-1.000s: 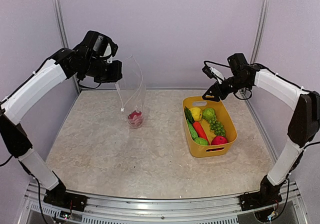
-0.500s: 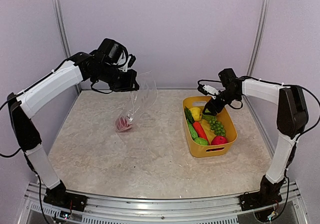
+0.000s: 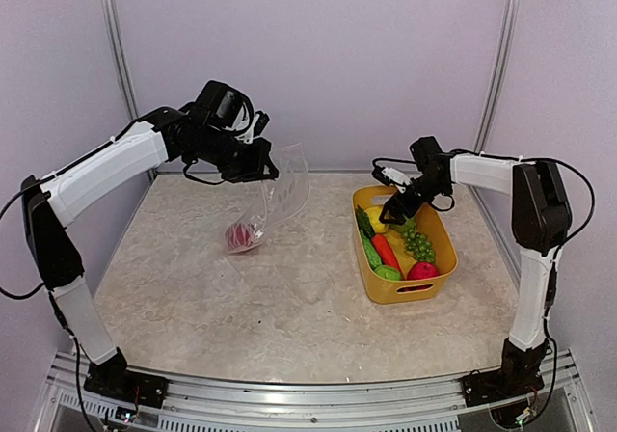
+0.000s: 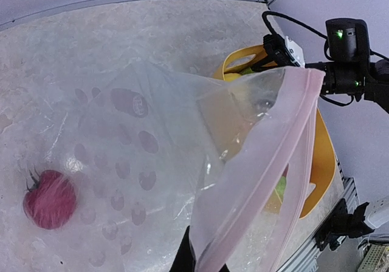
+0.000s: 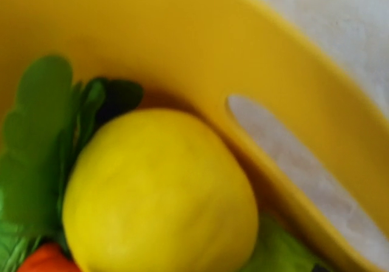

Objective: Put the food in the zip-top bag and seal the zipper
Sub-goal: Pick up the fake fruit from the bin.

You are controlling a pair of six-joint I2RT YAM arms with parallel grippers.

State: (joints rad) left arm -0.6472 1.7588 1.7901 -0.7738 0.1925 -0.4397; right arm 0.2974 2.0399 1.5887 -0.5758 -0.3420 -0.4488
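Observation:
My left gripper is shut on the mouth edge of the zip-top bag and holds it tilted, with its mouth toward the basket. In the left wrist view my gripper pinches the pinkish zipper strip. A red round fruit lies in the bag's low end, and it also shows in the left wrist view. My right gripper is down in the far end of the yellow basket, just over a yellow fruit. Its jaws look open, with nothing between them.
The basket also holds a cucumber, a carrot, grapes, a green fruit and a red fruit. The basket wall with its handle slot is close to my right gripper. Booth posts stand at the back corners.
My left gripper has moved right and lowered, tilting the bag's mouth toward the basket. My right gripper has dropped left into the basket's far end, over the yellow fruit.

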